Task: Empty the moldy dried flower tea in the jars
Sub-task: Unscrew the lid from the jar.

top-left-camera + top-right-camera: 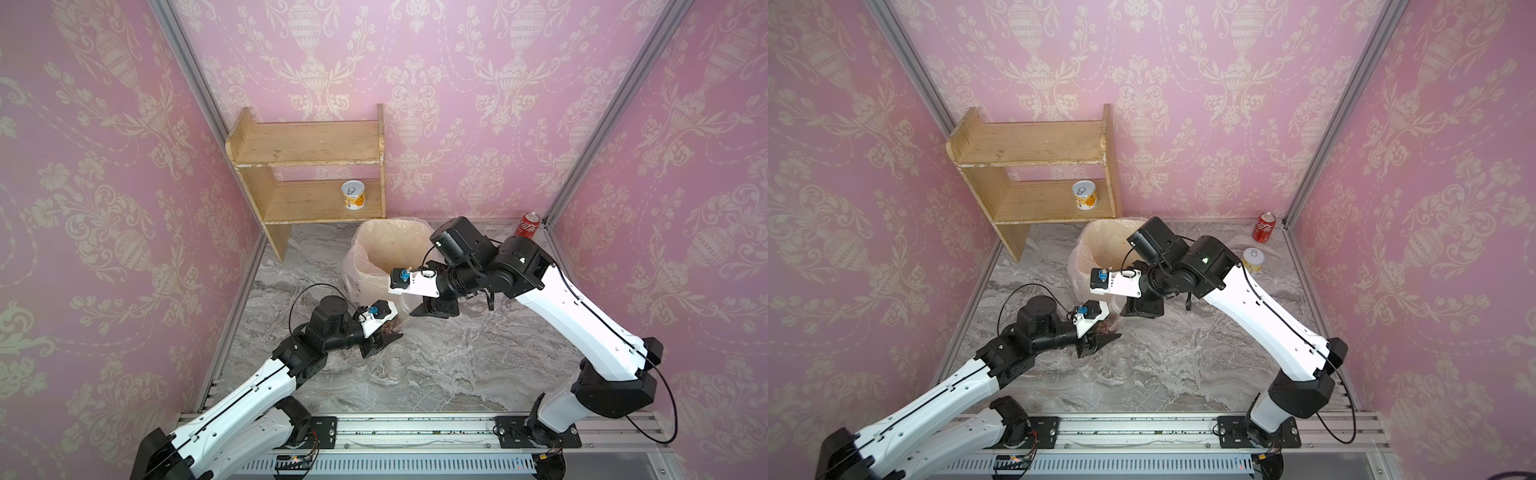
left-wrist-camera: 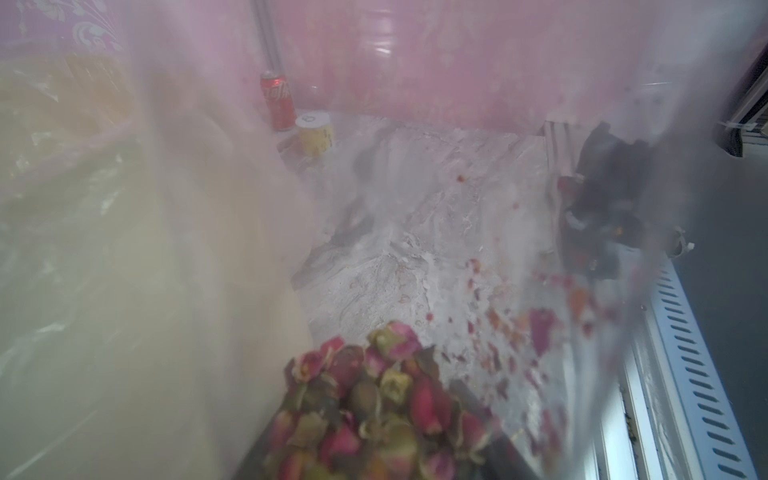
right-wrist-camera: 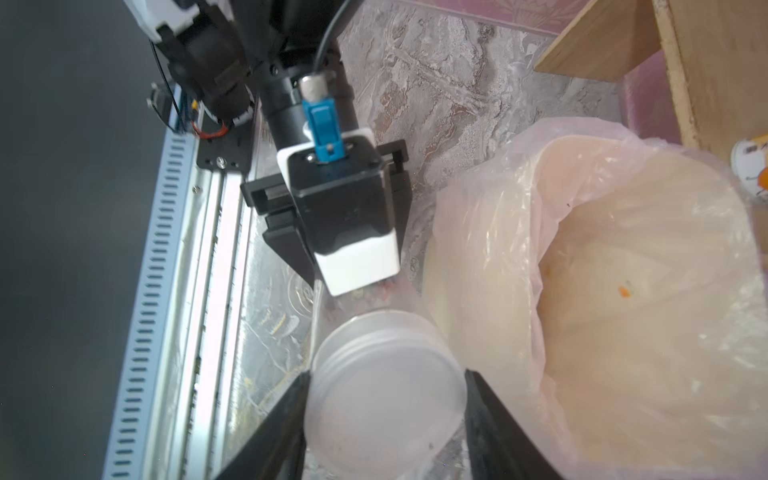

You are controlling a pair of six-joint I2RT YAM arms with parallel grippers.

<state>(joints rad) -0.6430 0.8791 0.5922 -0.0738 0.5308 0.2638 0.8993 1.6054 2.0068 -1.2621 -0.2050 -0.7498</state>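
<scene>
Standing by the rail, I read this as the lid-off step on the one jar that has anything in it. The left gripper (image 1: 388, 331) is clamped around a clear jar (image 1: 395, 323), holding it just beside the bin (image 1: 365, 227), on a slant as far as I can tell. The right gripper (image 3: 385, 397) has its two black jaws pressed against opposite sides of the lid (image 3: 382, 365).

The dried flower tea (image 2: 374, 407) is heaped inside that jar. In the left wrist view it is a pile of wrinkled rosebuds, dark pink with olive-green bases. Loose crumbs and petals are scattered further along, but the blur hides whether they cling to the wall.

Two other jars (image 1: 360, 368) (image 1: 395, 360) stand on the marble top (image 1: 457, 365) close by the left arm. Both are lidless and look empty to me.

To my mind the next move is a twist. The right side has to turn the lid free while the left keeps the body from spinning, and smooth clear walls give little to bite on. Then the mouth wants to be over the liner (image 3: 490, 232) before the jar tips, or buds will land on the marble.

The lid is a frosted, whitish round disc with a shallow skirt. The liner is thin, crinkled, see-through film, faintly pink, draped over a cream bin with rounded corners. The tabletop is grey with pale veining.
</scene>
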